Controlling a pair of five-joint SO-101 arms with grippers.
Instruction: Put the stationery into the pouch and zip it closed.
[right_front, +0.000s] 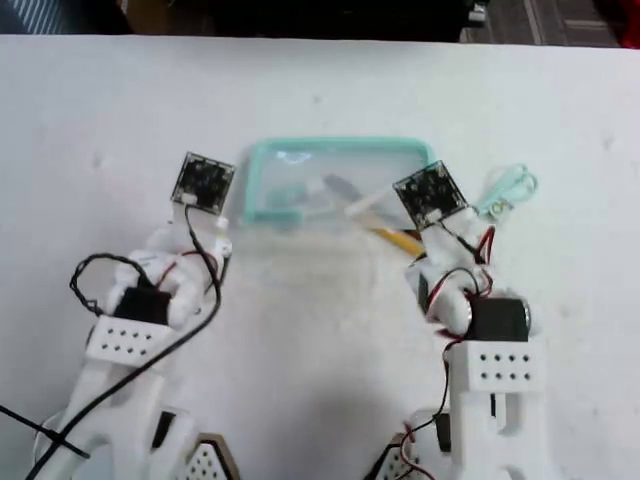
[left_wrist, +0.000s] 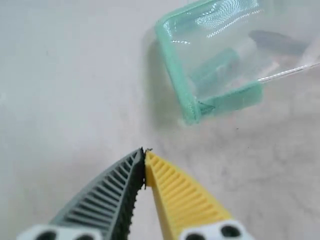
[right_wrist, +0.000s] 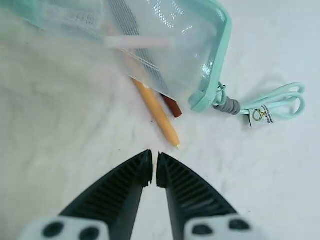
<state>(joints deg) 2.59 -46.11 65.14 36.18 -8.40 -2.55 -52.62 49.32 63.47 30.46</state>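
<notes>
A clear pouch with mint-green trim lies flat at the table's middle. Several stationery items show through its plastic. A yellow pencil and a dark red item stick out from under the pouch's near edge. A mint cord loop with a small tag trails from one pouch corner. My left gripper is shut and empty, just short of the pouch's left corner. My right gripper is shut and empty, close to the pencil's tip.
The white table stretches bare in front of the pouch between the two arms. Its far edge meets a dark floor. Black and red cables hang along both arms.
</notes>
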